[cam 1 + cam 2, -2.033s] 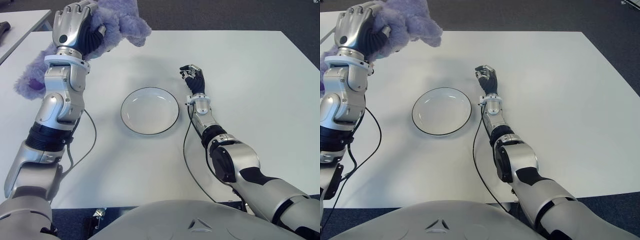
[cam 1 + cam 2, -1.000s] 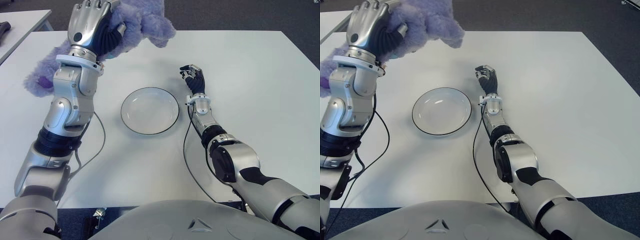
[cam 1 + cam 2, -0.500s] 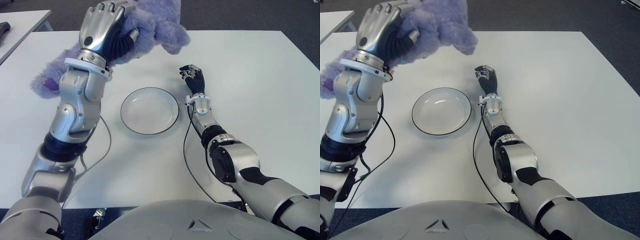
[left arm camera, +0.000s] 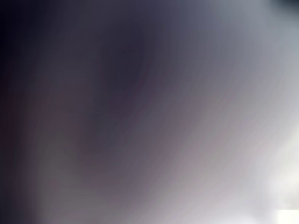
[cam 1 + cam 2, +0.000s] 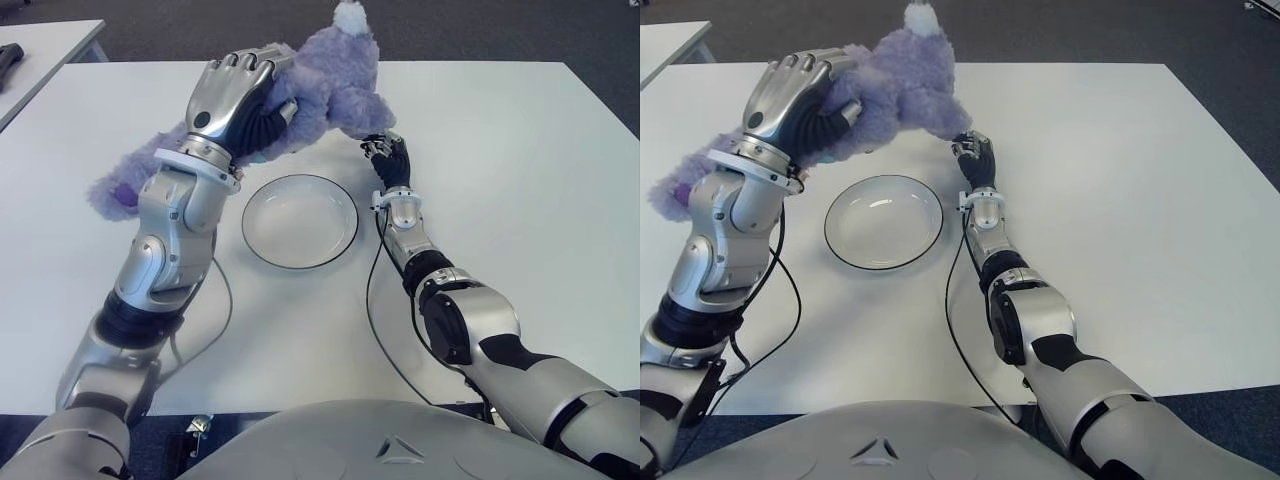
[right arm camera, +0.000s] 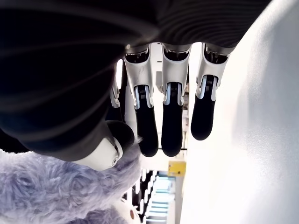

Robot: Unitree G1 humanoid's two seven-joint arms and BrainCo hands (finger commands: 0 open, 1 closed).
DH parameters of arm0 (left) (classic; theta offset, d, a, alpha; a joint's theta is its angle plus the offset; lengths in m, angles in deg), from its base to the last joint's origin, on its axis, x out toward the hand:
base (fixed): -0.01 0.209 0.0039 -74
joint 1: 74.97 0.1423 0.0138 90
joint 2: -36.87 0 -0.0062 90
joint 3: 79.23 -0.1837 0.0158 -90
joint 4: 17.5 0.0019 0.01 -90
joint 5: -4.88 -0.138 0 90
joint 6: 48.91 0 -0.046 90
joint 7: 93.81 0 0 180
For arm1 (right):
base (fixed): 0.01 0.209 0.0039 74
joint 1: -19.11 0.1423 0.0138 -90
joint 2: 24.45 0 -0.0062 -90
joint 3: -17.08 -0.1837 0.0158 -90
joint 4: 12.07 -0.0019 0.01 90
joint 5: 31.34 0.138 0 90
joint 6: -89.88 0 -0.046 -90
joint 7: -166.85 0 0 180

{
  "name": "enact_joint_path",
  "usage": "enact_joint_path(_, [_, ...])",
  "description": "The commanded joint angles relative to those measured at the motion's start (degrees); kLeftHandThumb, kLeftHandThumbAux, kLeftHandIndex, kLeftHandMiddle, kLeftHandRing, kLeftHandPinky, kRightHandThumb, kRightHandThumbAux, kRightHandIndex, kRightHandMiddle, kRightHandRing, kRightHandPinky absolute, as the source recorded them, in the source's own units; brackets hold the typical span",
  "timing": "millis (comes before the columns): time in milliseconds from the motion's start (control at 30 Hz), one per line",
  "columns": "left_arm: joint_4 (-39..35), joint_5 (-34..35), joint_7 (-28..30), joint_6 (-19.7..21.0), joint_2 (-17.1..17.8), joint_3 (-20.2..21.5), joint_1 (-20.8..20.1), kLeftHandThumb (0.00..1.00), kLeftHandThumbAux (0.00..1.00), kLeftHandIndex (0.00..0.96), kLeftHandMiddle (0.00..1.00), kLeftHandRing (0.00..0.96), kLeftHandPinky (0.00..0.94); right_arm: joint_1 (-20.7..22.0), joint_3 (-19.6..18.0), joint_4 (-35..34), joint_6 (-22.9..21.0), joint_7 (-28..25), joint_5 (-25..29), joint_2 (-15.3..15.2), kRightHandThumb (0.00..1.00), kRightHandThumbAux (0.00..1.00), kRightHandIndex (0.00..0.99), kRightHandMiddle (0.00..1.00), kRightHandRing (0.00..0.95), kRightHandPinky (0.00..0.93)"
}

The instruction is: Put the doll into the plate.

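— Where is the doll?

— The purple plush doll [image 5: 320,85] is in the air, clamped in the left hand [image 5: 238,100], whose fingers wrap its middle. It hangs over the white table [image 5: 520,160], above the far rim of the plate [image 5: 299,221] and a little beyond it. One limb trails down on the robot's left; the end with the pale tuft points away from the robot.

— And the plate?

— A white plate with a dark rim, flat on the table, nothing in it.

— The right hand?

— The right hand [image 5: 388,158] shows just right of the plate. Its fingers [image 6: 172,121] are loosely extended and grip nothing, though the plush fur hangs close against them.
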Motion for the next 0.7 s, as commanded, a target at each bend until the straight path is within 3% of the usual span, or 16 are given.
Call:
enact_joint_path(33, [-0.74,0.09,2.10,-0.34,-2.02,-1.02,3.56,0.746,0.693,0.444,0.829,0.828,0.796,-12.21,-0.57,7.39,-4.94,-0.18,-0.47,0.80,0.691,0.738,0.414,0.371,0.361,0.346])
enact_joint_path(700, [-0.44,1.22,0.43,1.30,-10.57,-1.99,10.99,0.745,0.694,0.443,0.835,0.836,0.832,-12.49,-0.37,7.22,-3.95,-0.09,-0.64,0.60,0.695,0.736,0.416,0.377,0.362,0.335])
